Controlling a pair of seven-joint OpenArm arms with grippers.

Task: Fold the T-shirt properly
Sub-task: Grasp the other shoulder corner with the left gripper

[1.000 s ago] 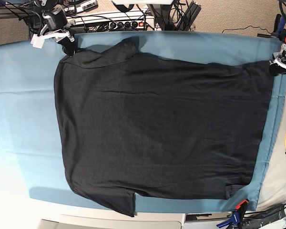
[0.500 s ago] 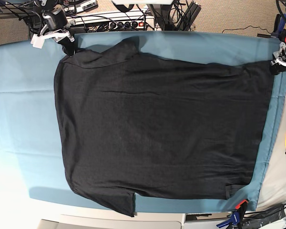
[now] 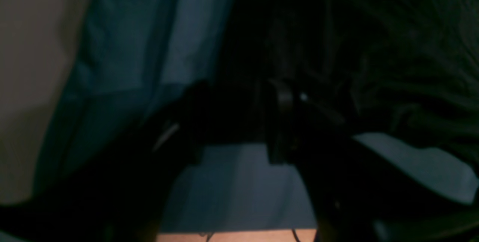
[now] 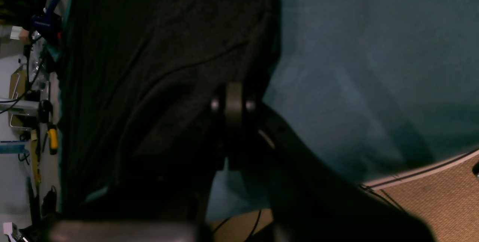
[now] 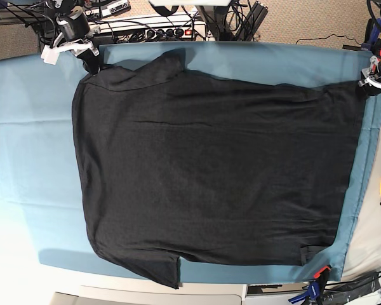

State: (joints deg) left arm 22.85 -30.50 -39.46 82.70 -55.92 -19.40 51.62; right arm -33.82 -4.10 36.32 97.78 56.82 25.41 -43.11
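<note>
Black T-shirt [image 5: 216,171] spread flat, plain side up, on teal cloth [image 5: 25,140] over the desk. Right hand [image 5: 91,63] closed, pinching the shirt's far corner. Left hand [image 5: 370,84] at opposite far corner, jaws apart around the hem edge.

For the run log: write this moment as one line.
T-shirt: flat, plain side up, on teal cloth | right claw: shut on shirt corner | left claw: at opposite far corner, grip unclear

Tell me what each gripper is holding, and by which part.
Right gripper is shut on the T-shirt at its top-left corner. Left gripper sits at the top-right corner; any hold cannot be told.
</note>
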